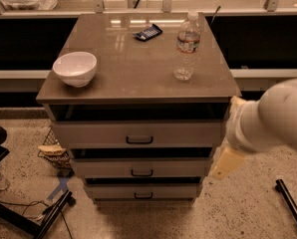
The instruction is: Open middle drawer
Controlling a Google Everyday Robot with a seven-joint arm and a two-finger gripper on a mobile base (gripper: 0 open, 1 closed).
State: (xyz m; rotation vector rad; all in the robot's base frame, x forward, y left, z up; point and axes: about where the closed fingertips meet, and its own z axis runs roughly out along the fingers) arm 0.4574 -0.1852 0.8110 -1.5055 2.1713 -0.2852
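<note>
Middle drawer: grey-beige middle drawer [103,168] with a black bar handle, between two other drawers.
Gripper: cream-coloured gripper [227,164] higher than that drawer, off its right end; open or closed, I cannot tell.
Arm: bulky white arm [275,121] reaching in from the right.
Cabinet top: white ceramic bowl [74,67] on the left, clear plastic water bottle [187,46] on the right, dark blue packet [147,32] behind them.

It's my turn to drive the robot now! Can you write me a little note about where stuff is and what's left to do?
Gripper: low at the right side of the cabinet, still higher than the middle drawer, touching no handle.
Middle drawer: second of three, looks shut; its black handle sits at the front's centre, untouched.
On top: white bowl, water bottle, blue packet.
Done: nothing on the drawer yet.
Left: bring the gripper to the handle, grip it, pull the drawer out.
</note>
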